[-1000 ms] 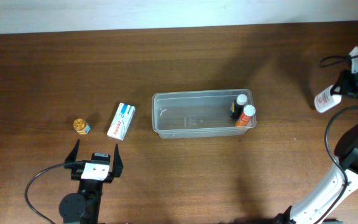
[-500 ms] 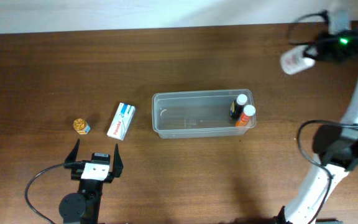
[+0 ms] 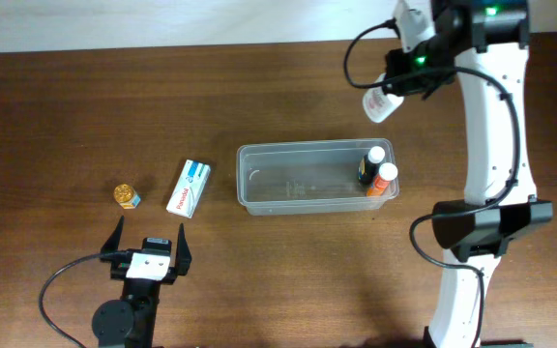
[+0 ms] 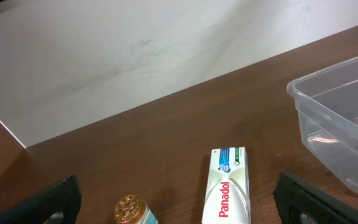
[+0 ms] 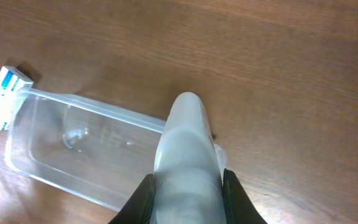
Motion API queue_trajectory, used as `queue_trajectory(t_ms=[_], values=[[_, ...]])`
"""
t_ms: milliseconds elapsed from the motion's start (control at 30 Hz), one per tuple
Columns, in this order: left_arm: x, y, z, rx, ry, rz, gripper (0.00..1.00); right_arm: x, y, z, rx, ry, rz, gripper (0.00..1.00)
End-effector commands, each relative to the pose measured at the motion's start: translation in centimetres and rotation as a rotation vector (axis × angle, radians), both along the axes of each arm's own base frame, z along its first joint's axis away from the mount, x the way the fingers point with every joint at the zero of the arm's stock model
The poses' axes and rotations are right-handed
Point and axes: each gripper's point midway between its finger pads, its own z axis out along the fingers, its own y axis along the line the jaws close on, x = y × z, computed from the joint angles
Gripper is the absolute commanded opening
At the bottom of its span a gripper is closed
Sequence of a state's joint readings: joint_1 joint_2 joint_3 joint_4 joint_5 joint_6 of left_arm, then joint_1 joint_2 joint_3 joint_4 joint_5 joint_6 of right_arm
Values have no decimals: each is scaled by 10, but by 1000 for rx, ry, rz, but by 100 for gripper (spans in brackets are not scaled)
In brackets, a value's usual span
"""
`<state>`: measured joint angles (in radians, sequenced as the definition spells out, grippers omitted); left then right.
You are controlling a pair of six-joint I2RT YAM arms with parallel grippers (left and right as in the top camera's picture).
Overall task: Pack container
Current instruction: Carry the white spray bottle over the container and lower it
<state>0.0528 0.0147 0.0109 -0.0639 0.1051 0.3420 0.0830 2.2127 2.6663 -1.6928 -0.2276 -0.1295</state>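
Note:
The clear plastic container (image 3: 298,179) lies mid-table and holds two small bottles (image 3: 380,174) at its right end. My right gripper (image 3: 399,87) is shut on a white bottle (image 3: 379,104) and holds it in the air above and behind the container's right end. In the right wrist view the white bottle (image 5: 185,155) fills the jaws, with the container (image 5: 73,149) below left. My left gripper (image 3: 148,253) is open and empty, near the front left. A white Panadol box (image 3: 189,188) and a gold-capped small jar (image 3: 127,196) lie left of the container.
The Panadol box (image 4: 227,186), the gold-capped jar (image 4: 131,211) and the container's left end (image 4: 340,124) show in the left wrist view. The white wall edge runs along the table's far side. My right arm's base stands at the front right (image 3: 472,232).
My right arm has swung from the far right edge leftward with the white bottle, now over the area just behind the container's right end. The left arm has not moved.

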Motion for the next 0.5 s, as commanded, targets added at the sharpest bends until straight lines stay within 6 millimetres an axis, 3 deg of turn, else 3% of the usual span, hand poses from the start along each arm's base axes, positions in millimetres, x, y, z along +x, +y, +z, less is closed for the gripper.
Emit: queue_trajectory(t_ms=[0,133,300,467], values=[[-1,-1,0,11,-3,-7,99,-24,17,38,7,-63,-22,17],[-1,-1,0,11,-3,-7,99,-53,33,41,15,-22,-7,18],[-1,-1,0,11,-3,-7,99,-92,46,24,-6,82,29,18],[-1,-1,0,11,-3,-7,99,-95,51,3,-12,141,18,18]])
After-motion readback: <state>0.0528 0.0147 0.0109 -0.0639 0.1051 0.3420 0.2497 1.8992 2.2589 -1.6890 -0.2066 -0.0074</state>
